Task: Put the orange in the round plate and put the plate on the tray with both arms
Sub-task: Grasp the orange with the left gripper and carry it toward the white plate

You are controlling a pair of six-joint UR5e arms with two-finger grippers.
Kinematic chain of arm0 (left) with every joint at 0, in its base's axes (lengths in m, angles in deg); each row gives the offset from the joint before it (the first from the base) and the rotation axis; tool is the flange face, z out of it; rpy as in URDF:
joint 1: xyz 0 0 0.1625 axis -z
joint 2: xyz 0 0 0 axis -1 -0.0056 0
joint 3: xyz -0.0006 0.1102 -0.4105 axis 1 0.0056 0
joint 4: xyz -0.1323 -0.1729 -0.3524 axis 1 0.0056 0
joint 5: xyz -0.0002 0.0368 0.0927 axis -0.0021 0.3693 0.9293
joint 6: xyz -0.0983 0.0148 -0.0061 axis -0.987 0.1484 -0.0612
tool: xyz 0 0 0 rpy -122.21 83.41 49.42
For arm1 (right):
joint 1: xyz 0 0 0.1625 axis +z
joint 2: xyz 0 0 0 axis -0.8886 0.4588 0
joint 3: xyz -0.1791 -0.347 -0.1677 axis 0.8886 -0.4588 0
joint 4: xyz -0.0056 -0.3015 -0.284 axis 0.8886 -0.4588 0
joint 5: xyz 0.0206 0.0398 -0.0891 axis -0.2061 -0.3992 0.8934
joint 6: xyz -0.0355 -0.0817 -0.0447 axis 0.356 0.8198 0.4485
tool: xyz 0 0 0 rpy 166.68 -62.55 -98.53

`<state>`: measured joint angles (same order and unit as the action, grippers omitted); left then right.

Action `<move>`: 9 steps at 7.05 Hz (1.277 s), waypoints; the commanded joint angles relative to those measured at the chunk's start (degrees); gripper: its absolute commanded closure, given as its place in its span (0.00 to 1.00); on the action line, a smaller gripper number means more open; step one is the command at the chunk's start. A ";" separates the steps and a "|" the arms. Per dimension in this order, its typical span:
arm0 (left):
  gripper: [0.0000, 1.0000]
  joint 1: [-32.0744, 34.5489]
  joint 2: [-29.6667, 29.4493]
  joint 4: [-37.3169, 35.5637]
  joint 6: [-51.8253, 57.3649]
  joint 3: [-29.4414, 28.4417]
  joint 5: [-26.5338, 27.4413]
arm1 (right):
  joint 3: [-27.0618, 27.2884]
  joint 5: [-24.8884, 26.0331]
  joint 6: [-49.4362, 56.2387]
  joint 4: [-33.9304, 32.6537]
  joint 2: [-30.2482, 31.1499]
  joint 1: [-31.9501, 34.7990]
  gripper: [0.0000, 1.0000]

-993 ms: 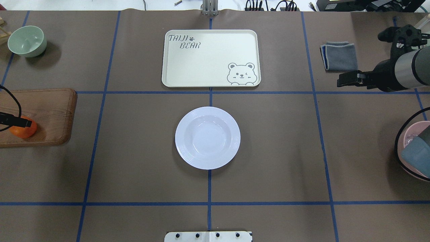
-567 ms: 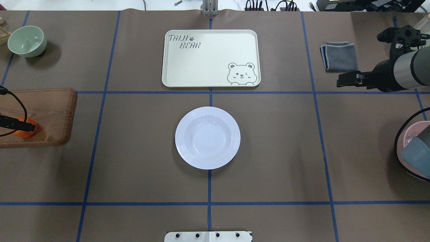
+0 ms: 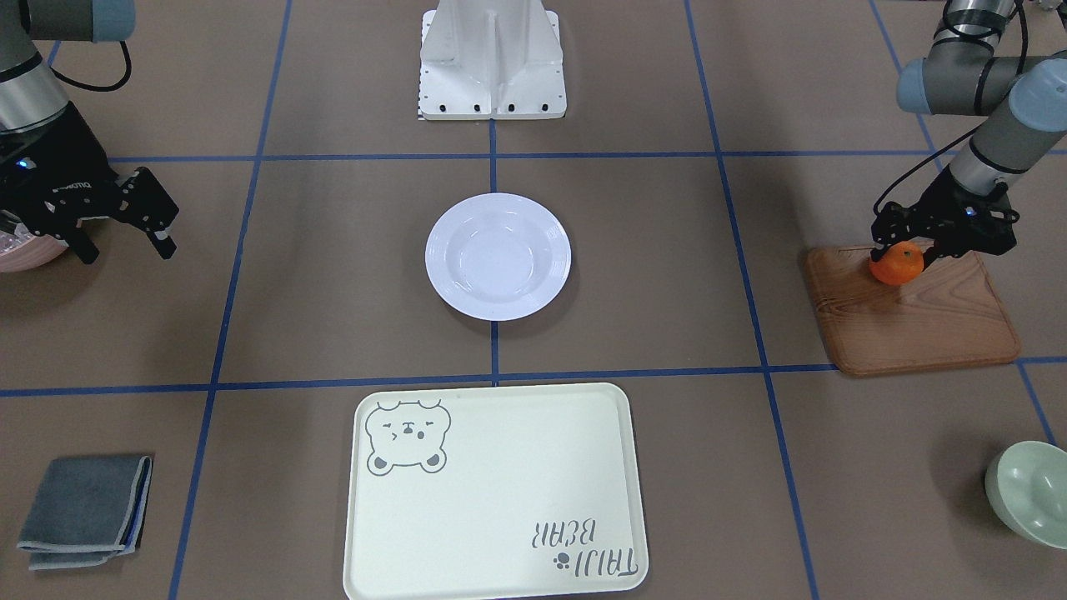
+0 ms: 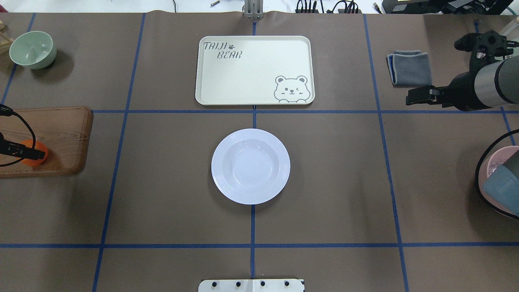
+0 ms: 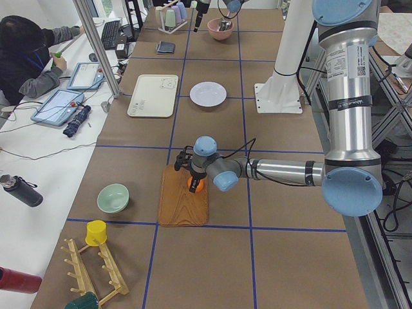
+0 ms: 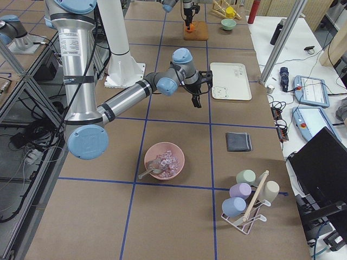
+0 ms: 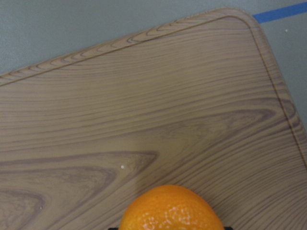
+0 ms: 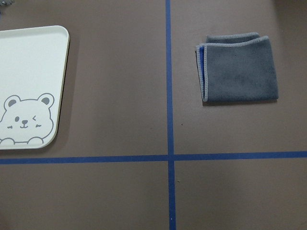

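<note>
While the round plate (image 3: 498, 256) sits bare at the middle of the table, all the work is at the robot's left end. There the left gripper (image 3: 904, 250) is down over the wooden board (image 3: 925, 325), its two fingers pressed against either side of the orange (image 3: 897, 265). From where I stand that reads as a closed grasp on the fruit. The orange is at the board's corner nearest the robot and the plate, and I cannot tell whether it rests on the wood or is just clear of it. The left wrist view shows only the top of the fruit low in its frame, with wood grain beyond.

The right gripper (image 3: 125, 247) hangs over bare table at the other end, jaws spread wide and holding nothing, with the folded grey cloth (image 3: 83, 500) further out from it. The tray (image 3: 500, 492) lies just beyond the plate with nothing on it, a strip of table between the two.

So I judge this to be the first step, the pick-up of the orange, with nothing placed yet. The next move calls for a lift clear of the board, then a long carry sideways to the plate. The release should be low into its well, since a round fruit let go from height could roll over the shallow rim. After that, both arms need to take opposite edges of the plate.
</note>
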<state>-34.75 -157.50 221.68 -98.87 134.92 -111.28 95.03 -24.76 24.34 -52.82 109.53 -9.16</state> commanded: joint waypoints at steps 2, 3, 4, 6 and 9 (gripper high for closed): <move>1.00 0.44 -6.63 -15.61 -7.32 12.08 -3.47 | -0.24 0.42 -0.10 0.01 -0.93 -0.35 0.00; 1.00 -0.86 -14.77 -23.03 -12.78 13.70 -2.33 | -0.24 0.42 -0.53 0.10 -1.46 -0.62 0.00; 1.00 -6.10 -21.64 -28.06 -20.06 13.63 -0.15 | 0.10 0.42 -2.02 0.80 -1.81 -1.05 0.00; 1.00 -16.64 -38.24 -47.07 -33.26 13.11 8.19 | -0.24 0.59 -4.84 3.70 -1.91 -2.20 0.00; 1.00 -26.96 -52.44 -51.84 -47.01 2.25 17.53 | -0.33 2.08 -6.77 3.79 -2.43 -3.34 0.01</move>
<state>-58.53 -204.58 170.73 -141.63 142.19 -96.41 94.72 -23.19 18.82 -49.11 107.46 -12.06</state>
